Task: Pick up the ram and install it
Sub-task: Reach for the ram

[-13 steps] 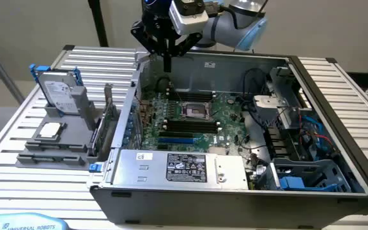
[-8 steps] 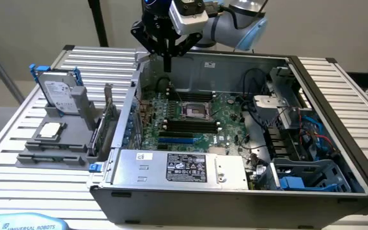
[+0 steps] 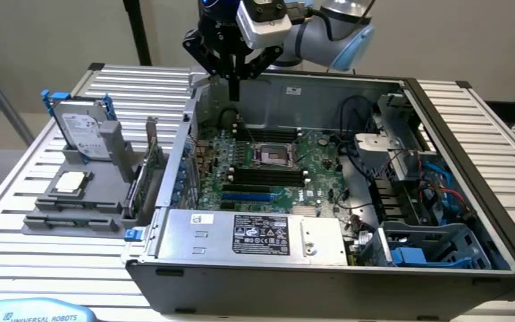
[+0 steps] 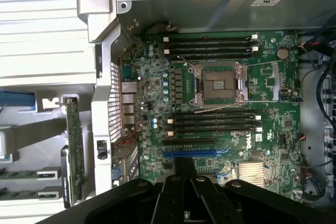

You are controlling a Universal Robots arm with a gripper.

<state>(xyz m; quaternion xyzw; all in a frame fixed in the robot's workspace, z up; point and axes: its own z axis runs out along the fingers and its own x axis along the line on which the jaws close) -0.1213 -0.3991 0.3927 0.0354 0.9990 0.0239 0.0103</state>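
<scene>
Gripper closed tight and holding nothing, we hang over the rear wall of the open computer case, well apart from the ram. In the wrist view the shut fingers point over the motherboard, whose black memory slots look vacant.

We take the ram to be the thin green strip lying in the gray holder on the counter, outside the case at the exterior view's left.

To pick it up well, we judge the jaws must spread before descending. They should then close across the stick's thin faces near mid-length and lift it straight up, clear of the upright card just beside it.

The strip is cut off at the wrist view's edge, and a second like it lies alongside, so we cannot tell which is meant. In the exterior view the holder's front slots are too dark to read.
</scene>
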